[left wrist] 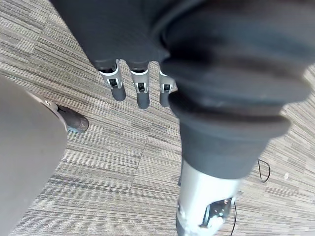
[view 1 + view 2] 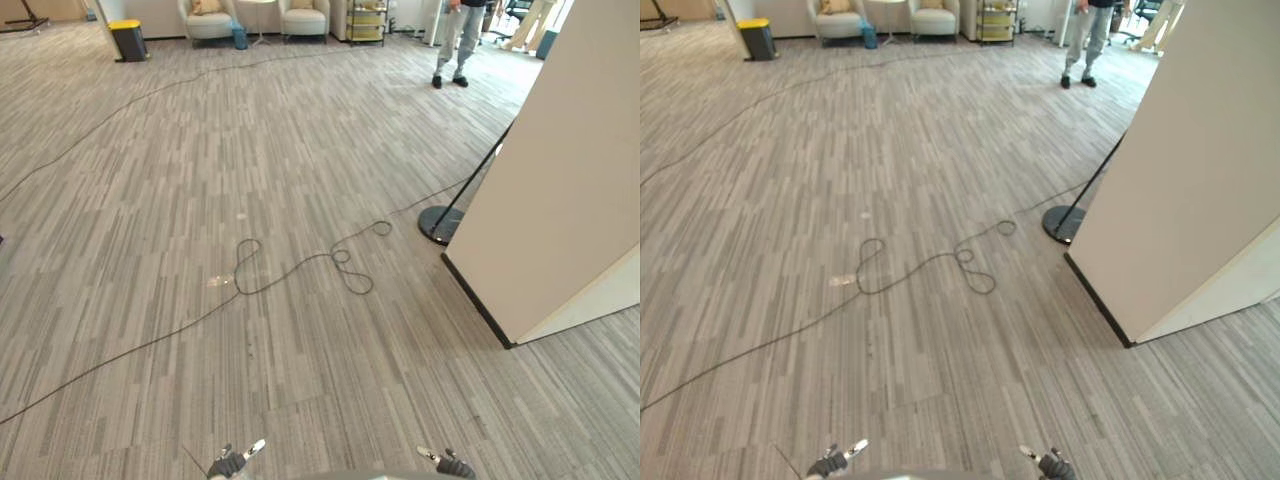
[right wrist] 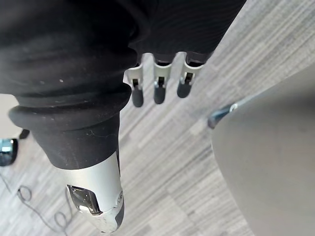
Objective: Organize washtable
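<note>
The left hand (image 2: 230, 464) and right hand (image 2: 453, 466) hung at the bottom edge, fingers straight, holding nothing. I could not tell where the washtable stood. Heading right, the robot might clip the stand (image 2: 438, 225) beside the wall (image 2: 570, 170).

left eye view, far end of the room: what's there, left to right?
Along the far end: yellow-lidded bin → armchair → second armchair → shelf cart → person standing.
</note>
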Robot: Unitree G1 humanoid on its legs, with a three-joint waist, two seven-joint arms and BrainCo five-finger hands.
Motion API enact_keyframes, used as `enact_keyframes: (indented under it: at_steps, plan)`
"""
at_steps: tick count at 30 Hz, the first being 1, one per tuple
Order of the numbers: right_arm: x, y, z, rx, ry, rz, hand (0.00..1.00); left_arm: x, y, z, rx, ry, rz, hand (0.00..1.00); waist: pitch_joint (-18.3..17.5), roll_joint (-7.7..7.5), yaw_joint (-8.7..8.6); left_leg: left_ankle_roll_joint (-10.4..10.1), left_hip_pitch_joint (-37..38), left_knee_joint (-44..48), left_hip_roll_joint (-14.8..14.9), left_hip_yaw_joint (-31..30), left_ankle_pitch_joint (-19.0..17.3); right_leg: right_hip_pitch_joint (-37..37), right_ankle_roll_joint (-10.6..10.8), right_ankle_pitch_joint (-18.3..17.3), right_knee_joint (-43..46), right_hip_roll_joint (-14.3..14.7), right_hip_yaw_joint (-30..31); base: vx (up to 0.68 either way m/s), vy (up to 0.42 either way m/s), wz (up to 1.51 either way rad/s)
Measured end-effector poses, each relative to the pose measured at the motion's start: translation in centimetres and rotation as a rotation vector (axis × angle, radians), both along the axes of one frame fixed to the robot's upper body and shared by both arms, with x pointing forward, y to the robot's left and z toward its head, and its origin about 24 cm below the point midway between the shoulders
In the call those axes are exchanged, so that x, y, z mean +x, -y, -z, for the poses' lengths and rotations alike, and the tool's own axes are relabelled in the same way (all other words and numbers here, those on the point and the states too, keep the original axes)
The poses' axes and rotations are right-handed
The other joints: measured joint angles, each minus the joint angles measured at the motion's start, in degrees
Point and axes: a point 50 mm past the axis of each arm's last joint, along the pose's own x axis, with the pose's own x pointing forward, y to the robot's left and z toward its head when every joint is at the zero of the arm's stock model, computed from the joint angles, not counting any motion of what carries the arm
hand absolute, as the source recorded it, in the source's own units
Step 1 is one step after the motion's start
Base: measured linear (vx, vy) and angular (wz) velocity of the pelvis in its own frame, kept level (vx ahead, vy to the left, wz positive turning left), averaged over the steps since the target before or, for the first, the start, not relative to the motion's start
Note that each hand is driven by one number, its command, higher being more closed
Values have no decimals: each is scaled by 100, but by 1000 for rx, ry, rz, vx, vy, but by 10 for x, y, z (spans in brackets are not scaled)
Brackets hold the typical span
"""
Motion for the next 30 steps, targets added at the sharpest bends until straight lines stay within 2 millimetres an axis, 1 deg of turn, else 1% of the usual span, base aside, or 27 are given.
enact_keyframes:
  at_steps: [4, 8, 11, 12, 13, 15, 16, 17, 18, 19, 20, 21, 22, 23, 24, 25, 26, 27, 28, 29, 30]
  plan:
    - [1, 0, 0, 1, 4, 3, 0, -1, 0, 0, 0, -2, 0, 0, 2, -2, -52, 0, -38, 0, 5, -23, 0, -19, 0, 0, -15, -6, -36, 0, 0, 2]
    - [1, 0, 0, 2, 3, 10, 0, -1, 0, 0, 0, 1, -5, 0, -3, -19, -33, 0, -145, -1, 17, -47, 0, -100, 1, 1, -61, -10, -76, 3, -3, 4]
    - [2, -2, 0, 10, 5, 25, 0, -3, -4, 0, 2, 2, -43, 0, 10, -64, -7, 22, -242, 1, -14, -96, -21, -109, 9, 7, -188, -32, -140, 41, -1, 9]
    - [3, -3, 0, 12, 5, 20, 0, -1, -5, 0, 4, 6, -47, 0, 10, -81, 36, 58, -317, 44, -27, -121, -52, -123, 17, 8, -232, -47, -184, 75, 13, 20]
    - [3, -3, 0, 12, 2, 13, 0, 0, -6, -1, 7, 14, -61, 0, 33, -103, 93, 97, -456, 219, -63, -164, -159, -134, 58, -19, -235, -125, -269, 84, 25, 27]
    - [5, -4, 0, 14, 6, 9, 0, 2, -9, -2, 12, 20, -67, 0, 72, -142, 95, 179, -649, 582, -135, -272, -410, -137, 203, -198, -120, -235, -435, 116, 46, 44]
    - [6, -5, 0, 16, 11, 8, 0, 2, -11, -3, 19, 24, -68, 0, 98, -179, 91, 241, -766, 923, -228, -371, -653, -154, 380, -453, 139, -363, -594, 205, 90, 71]
    - [5, -6, 0, 17, 9, 6, 0, 4, -12, -3, 27, 27, -56, 0, 121, -206, 86, 343, -775, 1147, -333, -469, -860, -131, 587, -642, 636, -524, -714, 181, 88, 62]
    - [5, -6, 0, 17, 11, -4, 0, 5, -11, -3, 30, 26, -48, 0, 160, -178, 99, 394, -744, 1203, -337, -519, -947, -249, 704, -723, 1075, -554, -732, 141, 84, 47]
    - [13, -5, -2, 12, 40, -23, 0, 5, -10, -3, 30, 22, -35, 0, 241, -120, 109, 482, -573, 1305, -386, -619, -1055, -639, 701, -696, 2326, -624, -703, 171, 140, 36]
    - [19, -6, -4, 18, 73, -29, 0, 5, -12, -3, 40, 17, -24, 0, 397, -56, 78, 604, -272, 1362, -404, -735, -1186, -1103, 559, -498, 3608, -681, -504, 234, 143, 33]
    - [19, -3, -5, 10, 80, -28, 0, 4, -16, -4, 51, 11, -19, 0, 412, -75, 68, 683, -109, 1381, -395, -755, -1271, -1270, 479, -613, 4057, -607, -349, 357, 163, 26]
    - [19, -4, -5, 16, 84, -21, 0, 0, -18, -3, 60, 0, -25, 0, 439, -141, 106, 737, 120, 1377, -348, -811, -1411, -1590, 318, -991, 4529, -339, -240, 350, 100, 21]
    - [22, -6, -6, 21, 99, -18, 0, -5, -21, -3, 60, -14, -50, 0, 455, -158, 92, 782, 278, 1281, -268, -895, -1488, -1891, 117, -1163, 4507, -27, -318, 331, 102, 26]
    - [23, -7, -6, 21, 107, -15, 0, -3, -22, -3, 61, -12, -55, 0, 465, -175, 86, 796, 357, 1228, -237, -962, -1507, -2062, 92, -1198, 4384, 118, -366, 368, 96, 50]
    - [25, -7, -7, 22, 126, 0, 0, -2, -23, -3, 65, -12, -58, 0, 480, -188, 47, 829, 541, 1039, -187, -1151, -1526, -2405, 59, -1195, 3974, 399, -480, 352, 61, 56]
    - [28, -6, -8, 23, 137, 10, 0, -3, -23, -3, 65, -16, -54, 0, 489, -171, -5, 851, 600, 963, -142, -1268, -1539, -2548, -3, -1153, 3686, 546, -502, 496, 47, 98]
    - [34, -5, -11, 16, 168, 17, 0, -2, -22, -3, 68, -23, -31, 0, 535, -119, -148, 880, 746, 815, -39, -1539, -1555, -2770, -202, -879, 2977, 743, -564, 554, 9, 120]
    - [37, -5, -12, 13, 183, 16, 0, 0, -22, -3, 71, -22, -20, 0, 605, -133, -223, 877, 931, 745, -32, -1752, -1554, -2885, -260, -438, 2235, 893, -614, 589, -3, 120]
    - [37, -6, -12, 15, 184, 14, 0, 2, -24, -3, 75, -22, -15, 0, 620, -180, -215, 876, 1011, 766, -85, -1820, -1553, -2881, -294, -199, 1905, 897, -589, 657, -24, 108]
    - [34, -10, -12, 25, 182, 23, 0, 2, -26, -4, 85, -26, 0, 0, 609, -258, -217, 862, 1196, 834, -204, -1905, -1561, -2875, -556, 428, 1460, 855, -570, 719, -43, 98]
